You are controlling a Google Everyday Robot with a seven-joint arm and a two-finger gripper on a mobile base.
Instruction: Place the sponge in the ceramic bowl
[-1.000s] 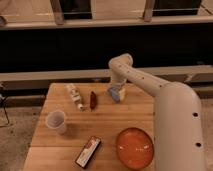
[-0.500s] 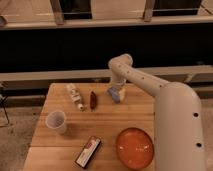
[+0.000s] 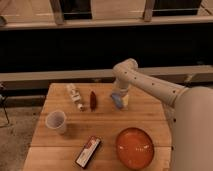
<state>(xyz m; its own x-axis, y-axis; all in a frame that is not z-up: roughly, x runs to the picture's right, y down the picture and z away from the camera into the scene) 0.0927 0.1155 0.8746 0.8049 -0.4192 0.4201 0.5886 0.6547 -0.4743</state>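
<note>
The light-blue sponge (image 3: 117, 100) is just right of the middle of the wooden table (image 3: 100, 130), toward the back, held in my closed gripper (image 3: 120, 97). The gripper reaches down from the white arm (image 3: 145, 82) and is at the sponge; I cannot make out whether the sponge rests on the table or is lifted. The orange-red ceramic bowl (image 3: 135, 148) stands near the front right corner of the table, well in front of the gripper, with nothing in it.
A white translucent cup (image 3: 56, 121) stands at the left. A dark black-and-red flat box (image 3: 88, 151) lies near the front edge. A small white bottle (image 3: 74, 95) and a dark red oblong item (image 3: 93, 99) lie at the back. A dark bench or rail runs behind the table.
</note>
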